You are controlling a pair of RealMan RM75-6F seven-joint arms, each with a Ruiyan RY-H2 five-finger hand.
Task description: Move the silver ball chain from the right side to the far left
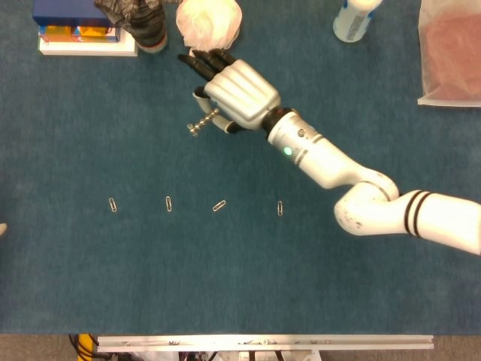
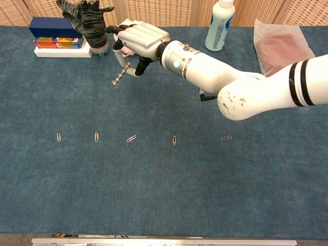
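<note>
My right hand is stretched across the blue table toward the upper left, above the cloth. It pinches the silver ball chain, which sticks out stiffly down and to the left from under the fingers. The chain hangs above the cloth, below the white puff and right of the grey glove. Of my left hand only a pale tip shows at the left edge of the head view; its state cannot be read.
A row of paper clips lies across the middle of the table. At the back stand a blue box on a white tray, the glove, the puff, a white bottle and a clear bag with pink content.
</note>
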